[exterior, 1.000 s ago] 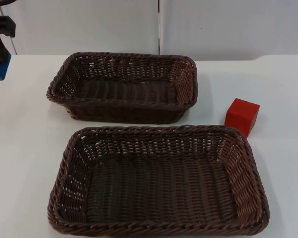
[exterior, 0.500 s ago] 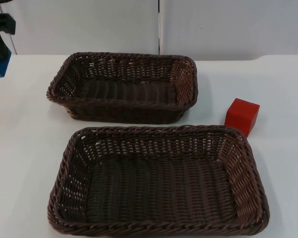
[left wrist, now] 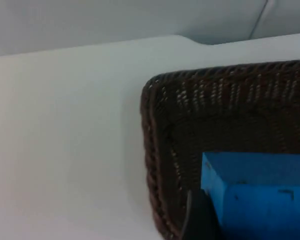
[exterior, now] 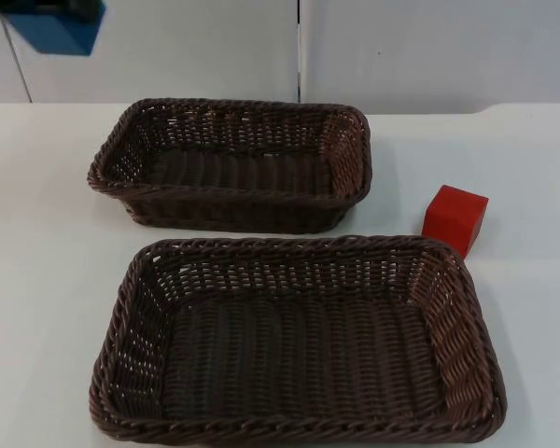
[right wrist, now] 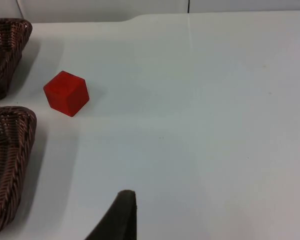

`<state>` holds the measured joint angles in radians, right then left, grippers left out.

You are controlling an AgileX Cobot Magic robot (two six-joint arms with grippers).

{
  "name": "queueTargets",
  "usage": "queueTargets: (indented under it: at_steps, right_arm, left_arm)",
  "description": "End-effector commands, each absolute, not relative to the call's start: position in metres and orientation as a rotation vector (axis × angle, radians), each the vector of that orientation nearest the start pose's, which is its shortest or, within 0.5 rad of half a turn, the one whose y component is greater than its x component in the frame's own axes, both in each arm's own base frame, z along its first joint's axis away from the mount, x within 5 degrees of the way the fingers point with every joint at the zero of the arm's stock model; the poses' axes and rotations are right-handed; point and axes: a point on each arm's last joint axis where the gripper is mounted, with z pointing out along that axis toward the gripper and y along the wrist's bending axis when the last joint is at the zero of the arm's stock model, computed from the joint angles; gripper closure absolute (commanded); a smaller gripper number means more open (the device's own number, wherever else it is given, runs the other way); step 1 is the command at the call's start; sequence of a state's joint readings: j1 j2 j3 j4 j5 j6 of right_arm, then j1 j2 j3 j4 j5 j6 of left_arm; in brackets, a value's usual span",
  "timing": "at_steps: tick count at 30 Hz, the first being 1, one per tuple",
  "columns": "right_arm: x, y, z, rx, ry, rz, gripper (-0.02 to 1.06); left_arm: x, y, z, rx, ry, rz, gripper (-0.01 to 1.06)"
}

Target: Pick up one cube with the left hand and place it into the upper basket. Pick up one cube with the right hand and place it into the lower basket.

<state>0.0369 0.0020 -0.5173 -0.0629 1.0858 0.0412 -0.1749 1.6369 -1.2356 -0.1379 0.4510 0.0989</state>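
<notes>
Left gripper [left wrist: 210, 220]: jaws pinching blue cube [left wrist: 260, 197], held high above upper basket [exterior: 229, 163], presumably for drop-in. Right gripper [right wrist: 121, 217]: waiting over bare table [right wrist: 215, 100], jaw state cannot tell. Red cube [exterior: 455, 218]: on table beside lower basket [exterior: 294, 341], within right arm's reach, not yet picked.

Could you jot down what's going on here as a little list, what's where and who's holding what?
blue cube: held in the left claw, lifted above the table's far left
upper basket: nothing in it
lower basket: nothing in it
red cube: on the table, right of both baskets, touching neither
right claw: waiting above the table, holding nothing
</notes>
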Motion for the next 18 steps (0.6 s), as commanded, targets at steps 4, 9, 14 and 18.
queueTargets:
  at_steps: [4,9,14,18]
  right_arm:
    - [-0.008,-0.006,0.28,0.006,2.045,-0.045,-0.01]
    - [-0.008,-0.006,0.28,0.006,2.045,-0.045,-0.01]
    - [-0.008,-0.006,0.28,0.006,2.045,-0.045,-0.01]
    - [-0.008,-0.006,0.28,0.006,2.045,-0.045,-0.01]
  left_arm:
    - [0.377,-0.094,0.279,0.275,2.348,-0.204,1.05]
    - [0.392,-0.114,0.27,0.325,2.354,-0.22,1.05]
    - [0.406,-0.13,0.263,0.359,2.357,-0.234,1.05]
    - [0.413,-0.139,0.261,0.382,2.36,-0.244,1.05]
